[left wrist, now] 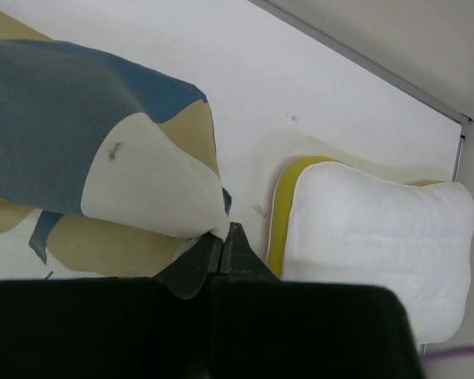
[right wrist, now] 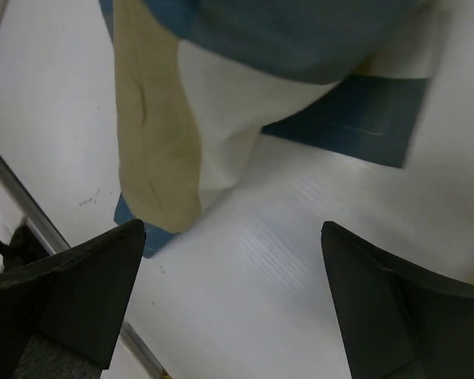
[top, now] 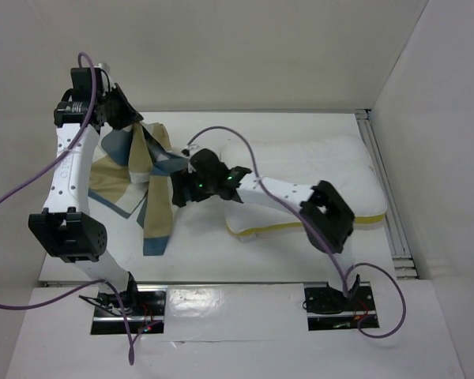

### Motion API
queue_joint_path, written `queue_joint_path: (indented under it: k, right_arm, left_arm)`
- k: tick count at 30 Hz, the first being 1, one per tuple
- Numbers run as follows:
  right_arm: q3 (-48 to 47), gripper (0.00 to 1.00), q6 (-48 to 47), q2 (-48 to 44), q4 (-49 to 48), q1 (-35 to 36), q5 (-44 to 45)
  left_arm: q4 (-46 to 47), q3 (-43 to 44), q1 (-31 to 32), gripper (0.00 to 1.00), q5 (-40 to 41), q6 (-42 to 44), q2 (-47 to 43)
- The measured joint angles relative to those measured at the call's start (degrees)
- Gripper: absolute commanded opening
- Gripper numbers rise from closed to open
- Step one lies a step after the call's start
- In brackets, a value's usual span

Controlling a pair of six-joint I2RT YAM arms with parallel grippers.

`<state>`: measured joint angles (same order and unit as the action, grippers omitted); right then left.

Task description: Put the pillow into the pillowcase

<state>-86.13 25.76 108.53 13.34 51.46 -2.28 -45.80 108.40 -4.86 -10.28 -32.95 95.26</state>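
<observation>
- The left gripper [top: 136, 125] is raised above the far left part of the counter [top: 221, 257]. Its fingers [left wrist: 235, 251] are pressed together on a fold of the pillowcase [top: 156, 213].
- In the left wrist view the pinched edge of the pillowcase [left wrist: 103, 158] sits right at the fingertips. Blue, tan and cream blocks billow out to the left above the white counter [left wrist: 316, 87].
- From that held point the fabric hangs down in a twisted strip toward the near side. A flatter part of it lies spread on the counter beside the left arm.
- The right gripper [top: 182, 189] reaches in from the right and is low, just beside the hanging strip. Its jaws are spread wide with nothing between them.
- The right wrist view shows both fingers [right wrist: 87, 292] apart. The pillowcase [right wrist: 182, 118] drapes ahead of them and bare counter [right wrist: 300, 260] lies below the gap. I cannot tell whether the fingertips touch the cloth.
- The pillow [top: 332, 162] lies flat on the right half of the counter, fully outside the pillowcase, with its yellow band along the near edge. The right arm crosses over its left part.
- From the left wrist the pillow [left wrist: 379, 237] appears beyond the fabric, with its yellow edge facing the camera, apart from the pinched fold.
- A purple cable [top: 221, 130] loops above the right arm.
</observation>
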Motion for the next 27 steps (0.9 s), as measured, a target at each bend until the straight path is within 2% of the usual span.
queue_joint_path:
  k: [2,4,5,6,7,8,11,14,18,23,27]
  right_arm:
    - [-2.89,0.95,-0.42,6.19,-1.27,1.40,-5.20]
    - [-9.25,0.73,-0.92,14.71,-1.16,2.05,-8.44]
    - [-12.92,0.44,-1.27,18.58,-1.38,2.03,-9.97]
    - [-15.21,0.23,-1.79,21.03,-1.62,2.03,-10.99]
    - [-17.05,0.05,-1.88,22.88,-1.51,1.97,-11.93]
    - [-18.34,0.00,-1.84,23.96,-1.29,1.86,-12.44]
    - [-20.72,0.00,-1.49,23.76,0.00,0.59,-13.64]
    - [-21.20,0.00,-1.66,20.37,0.02,-3.67,-14.56]
    - [-22.03,0.00,-1.73,12.07,-0.04,-15.21,-17.53]
    - [-31.47,0.00,-4.31,2.82,1.38,-29.03,-19.85]
    - [-32.35,0.00,-9.14,-7.63,4.76,-28.68,-20.61]
  left_arm:
    - [-0.44,0.00,0.00,0.00,0.09,0.15,0.00]
    - [-0.66,0.00,0.00,0.00,0.24,0.22,-0.07]
    - [-0.72,0.00,0.02,0.00,0.26,0.22,-0.11]
    - [-0.74,0.00,0.00,0.00,0.26,0.22,-0.15]
    - [-0.79,0.00,0.00,0.00,0.31,0.22,-0.22]
    - [-0.87,0.00,0.00,0.00,0.33,0.22,-0.28]
    - [-1.36,0.68,0.00,0.00,0.37,0.24,-0.31]
    - [-2.10,3.50,-0.39,0.00,0.35,1.07,-0.22]
    - [-2.23,11.56,-2.08,0.00,0.35,2.47,0.48]
    - [-1.20,21.24,-3.63,0.00,-0.72,4.35,1.38]
    - [0.07,23.47,-3.63,0.00,-2.14,5.33,0.61]
